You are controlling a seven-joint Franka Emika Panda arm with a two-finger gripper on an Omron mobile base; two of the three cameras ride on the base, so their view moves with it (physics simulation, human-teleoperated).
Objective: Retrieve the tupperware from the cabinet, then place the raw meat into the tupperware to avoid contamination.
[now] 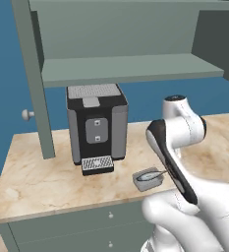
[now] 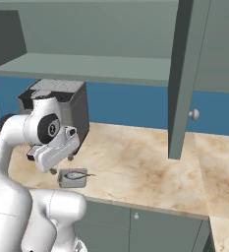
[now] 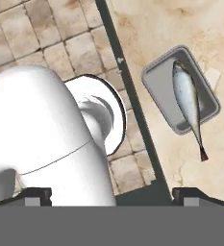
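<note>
The tupperware (image 1: 147,180) (image 2: 71,178) (image 3: 180,91), a shallow grey tub, stands on the marble counter near its front edge. The raw meat (image 3: 186,98) (image 1: 148,175) (image 2: 76,175), a small grey fish, lies lengthwise inside it, with its forked tail sticking out over the rim. My gripper (image 2: 62,165) (image 3: 112,196) hovers well above the counter's front edge, beside the tub and apart from it, open, with nothing between its fingertips (image 3: 36,194). The cabinet (image 1: 130,69) (image 2: 86,66) hangs above with its doors swung open and its shelf bare.
A black and grey coffee machine (image 1: 96,125) (image 2: 74,106) with a grated drip tray (image 1: 97,164) stands behind the tub. An open cabinet door (image 1: 35,78) (image 2: 182,74) hangs well above the counter at each side. Drawer fronts (image 1: 86,221) (image 2: 135,221) lie below the counter edge.
</note>
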